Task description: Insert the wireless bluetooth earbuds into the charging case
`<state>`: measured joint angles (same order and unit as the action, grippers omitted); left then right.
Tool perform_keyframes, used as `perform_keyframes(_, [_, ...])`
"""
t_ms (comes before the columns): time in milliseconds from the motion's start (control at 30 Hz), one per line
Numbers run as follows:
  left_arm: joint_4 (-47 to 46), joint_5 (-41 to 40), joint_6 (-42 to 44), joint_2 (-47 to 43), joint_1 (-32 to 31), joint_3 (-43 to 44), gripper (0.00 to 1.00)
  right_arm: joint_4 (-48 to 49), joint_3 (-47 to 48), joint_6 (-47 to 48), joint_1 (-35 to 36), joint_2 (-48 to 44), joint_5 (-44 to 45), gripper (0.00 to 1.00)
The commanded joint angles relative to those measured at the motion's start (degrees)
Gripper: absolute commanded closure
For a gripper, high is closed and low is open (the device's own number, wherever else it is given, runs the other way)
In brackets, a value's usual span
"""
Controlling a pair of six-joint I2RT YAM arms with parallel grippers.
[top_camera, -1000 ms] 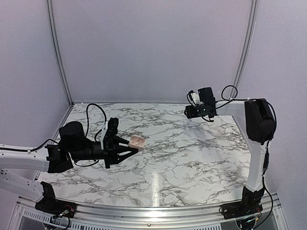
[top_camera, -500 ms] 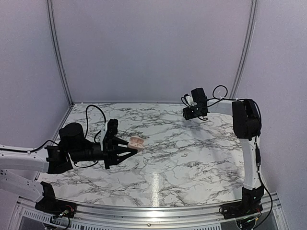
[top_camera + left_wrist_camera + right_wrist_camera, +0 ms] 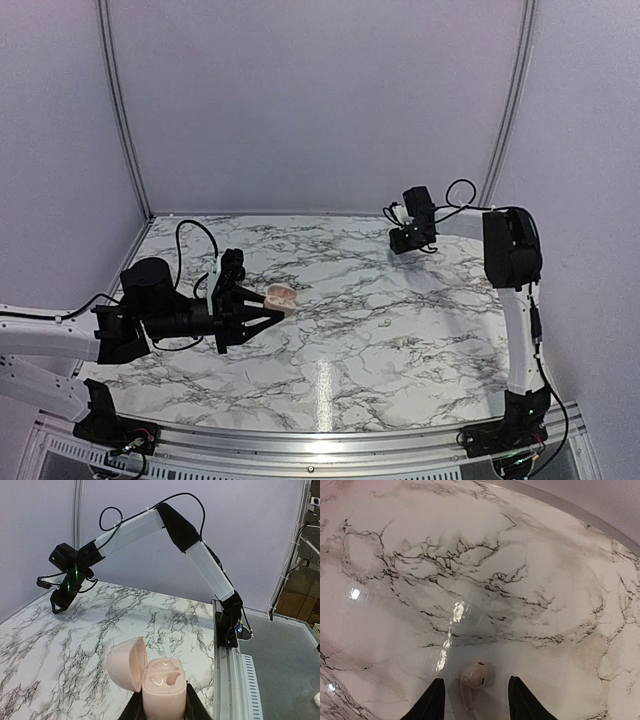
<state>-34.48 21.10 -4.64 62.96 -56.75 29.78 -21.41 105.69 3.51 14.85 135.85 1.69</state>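
Our left pincer (image 3: 163, 707) grips the open charging case (image 3: 161, 682) by its base. Our right pincer (image 3: 475, 692) stands wide, one pale earbud (image 3: 478, 675) lying between its fingers on the counter (image 3: 470, 570).

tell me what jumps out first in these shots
The open charging case stands out: pale pink, lid swung back, both hollows empty, pinched in the left gripper over the left side of the marble table. At the far right, the right gripper hangs open over one pale earbud lying on the marble, framed between its fingers.
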Motion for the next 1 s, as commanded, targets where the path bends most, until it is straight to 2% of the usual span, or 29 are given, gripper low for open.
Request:
perform_keyframes(0, [-1.75,-0.66,0.90,-1.20,-0.03,-0.43,1.00,-1.67,3.36,0.77,-0.80,1.66,-1.08,0.58])
perform_keyframes(567, [-1.57,-1.76,1.10,-2.28,-0.03,-1.12,1.00,-3.93,6.30,2.28,-1.69,4.70,-7.71,0.73])
perform_keyframes(700, [-1.52,-1.96,1.04,-2.66,-0.03,-1.31,1.00,-2.81,2.99,1.67,-1.18,2.76,-9.19,0.81])
perform_keyframes(967, [-1.51,-1.86,0.84,-2.33,-0.03,-1.04,1.00,1.58,-8.63,0.04,1.70,-4.99,-10.76,0.85])
